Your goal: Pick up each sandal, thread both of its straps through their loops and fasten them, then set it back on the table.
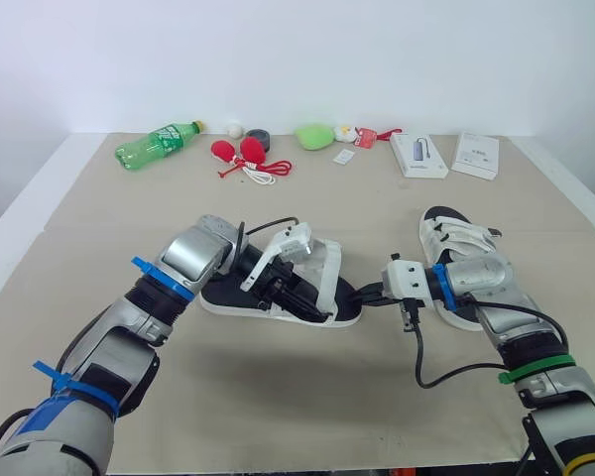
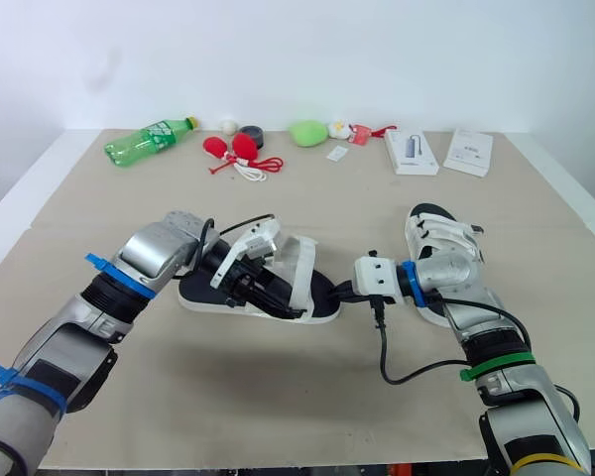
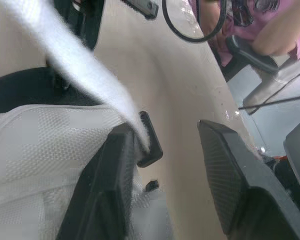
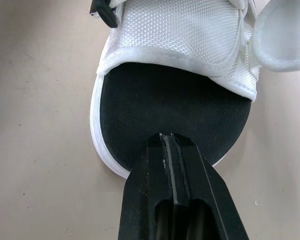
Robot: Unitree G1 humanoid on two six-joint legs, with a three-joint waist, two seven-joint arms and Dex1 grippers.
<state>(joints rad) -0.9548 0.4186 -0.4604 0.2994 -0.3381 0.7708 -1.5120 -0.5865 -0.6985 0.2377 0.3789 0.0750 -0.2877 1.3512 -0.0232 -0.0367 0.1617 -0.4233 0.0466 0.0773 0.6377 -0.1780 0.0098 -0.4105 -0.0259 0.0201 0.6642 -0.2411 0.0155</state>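
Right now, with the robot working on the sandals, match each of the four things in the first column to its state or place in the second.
1. green bottle
2. left gripper
3. right gripper
4. right-hand sandal

A. shut, at the toe of the middle sandal
B. lying on its side, far left of the table
C. open, by a loose white strap
D. beside the right arm

Pairs: 1-B, 2-C, 3-A, 4-D

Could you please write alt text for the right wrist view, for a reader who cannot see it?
The right pincer, fingers pressed together, has its tip over the toe end of a sandal with a black footbed and a white mesh strap, lying on the tan table.
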